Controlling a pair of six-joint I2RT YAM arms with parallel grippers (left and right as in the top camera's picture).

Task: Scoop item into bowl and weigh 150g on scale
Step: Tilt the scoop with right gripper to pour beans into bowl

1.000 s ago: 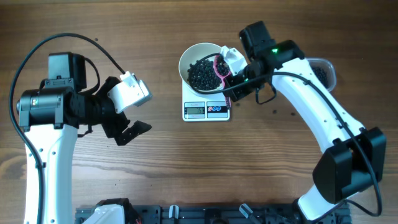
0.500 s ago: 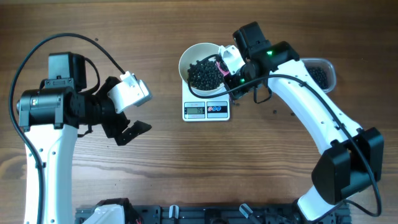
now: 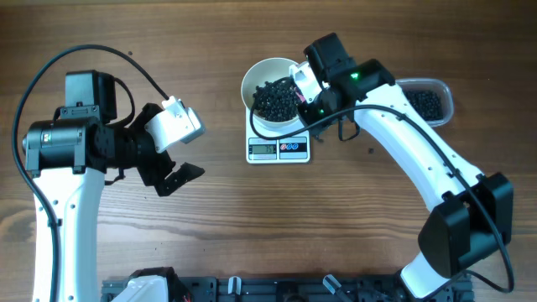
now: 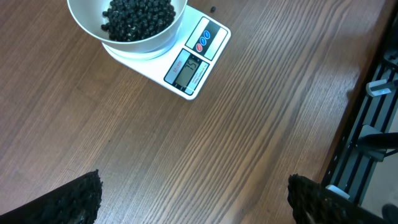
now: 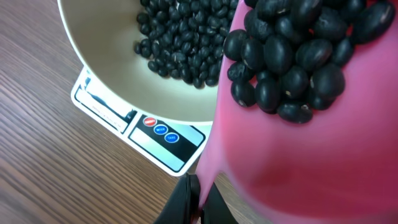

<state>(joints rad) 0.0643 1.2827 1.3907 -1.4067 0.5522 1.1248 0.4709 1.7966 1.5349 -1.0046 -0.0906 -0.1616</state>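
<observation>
**Right wrist view, nearest first.** The right claw (image 5: pixel 198 198) is closed on the handle of a pink scoop (image 5: pixel 292 155). The scoop carries a heap of beans (image 5: pixel 298 56) and sits over the near rim of the bowl (image 5: pixel 93 68). In the overhead view the scoop is hidden under the claw, which sits at the bowl's right edge.

**Bowl and scale.** The bowl stands on the scale (image 5: pixel 155 134) and covers most of the platform. The display and buttons remain visible in front of it. A layer of beans already covers the bowl floor. From the left wrist view, the display shows digits, but they are too small to read with certainty.

**Left side.** The left claw (image 3: pixel 176 178) is fully open and holds nothing. It hangs over bare table (image 3: pixel 252 226), well apart from the scale.

**Far right.** A clear tub (image 3: pixel 449 101) beyond the right arm holds a remaining supply of beans. 1 stray bean (image 3: pixel 369 151) lies on the table between scale and tub.

**Task status (judgement).**
1. Done: bowl placed on scale, several loads delivered, 1 more load raised to the rim.
2. Left: tip the current load in, then read the display.
3. Left: add or remove beans until the display gives 150 g. The bowl looks only part filled, so the task is probably in its middle stage. Near the end, pour slowly, because a full scoop may overshoot the target.
</observation>
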